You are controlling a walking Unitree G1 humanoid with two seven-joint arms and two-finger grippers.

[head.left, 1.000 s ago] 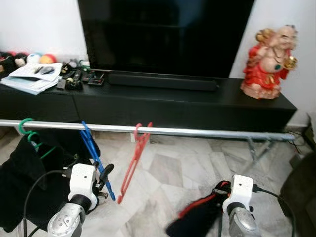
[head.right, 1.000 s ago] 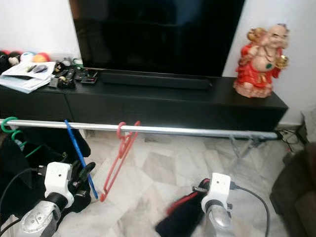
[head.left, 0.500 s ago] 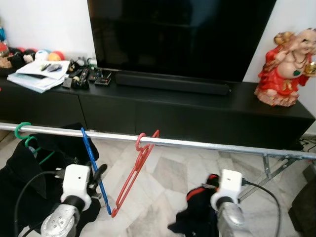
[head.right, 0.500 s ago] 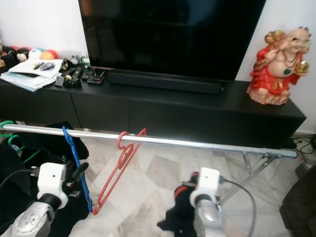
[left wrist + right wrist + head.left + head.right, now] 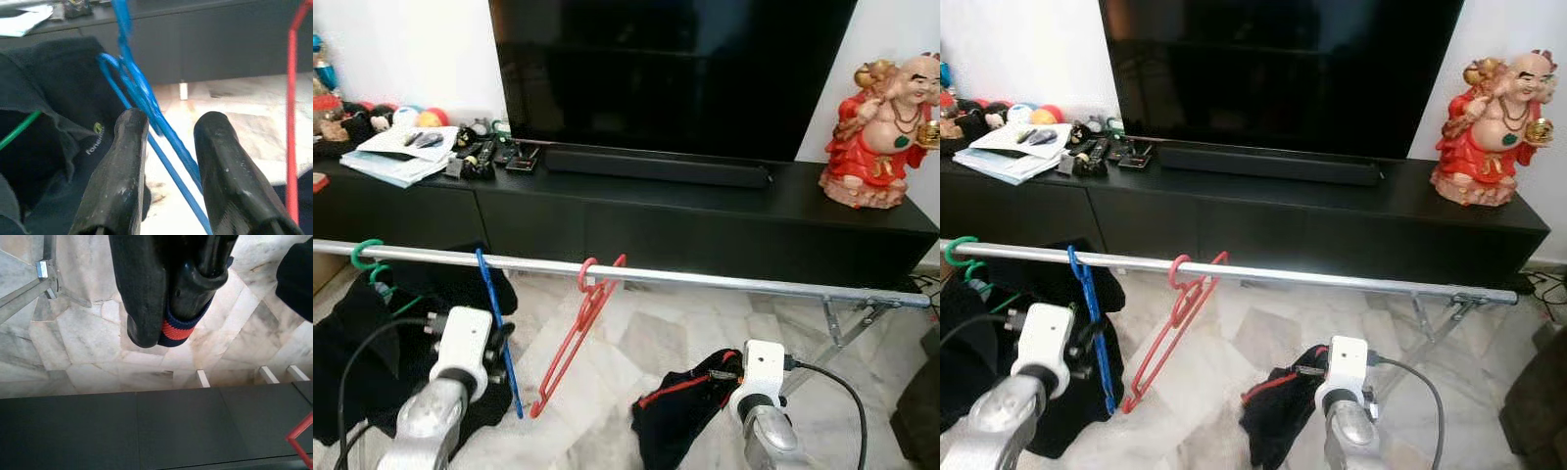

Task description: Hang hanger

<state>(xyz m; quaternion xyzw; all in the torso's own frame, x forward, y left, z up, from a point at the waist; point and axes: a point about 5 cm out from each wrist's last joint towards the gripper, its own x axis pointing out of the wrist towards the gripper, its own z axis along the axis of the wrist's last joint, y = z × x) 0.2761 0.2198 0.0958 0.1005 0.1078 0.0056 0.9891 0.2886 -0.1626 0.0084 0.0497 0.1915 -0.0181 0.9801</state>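
Marble floor behind; blue hanger (image 5: 497,323) hangs steeply downward between parted left gripper (image 5: 168,142); right gripper (image 5: 168,308) clamps dark garment (image 5: 680,416).

There is little to read here. A black shirt (image 5: 58,122) hangs at the left end of the rail, and it has a small round yellow-green logo (image 5: 99,128) with pale letters next to it. The letters are partly hidden behind a black finger and look like "fone", but the whole word cannot be made out. The papers (image 5: 396,155) on the far left of the black TV cabinet have print too small to read.
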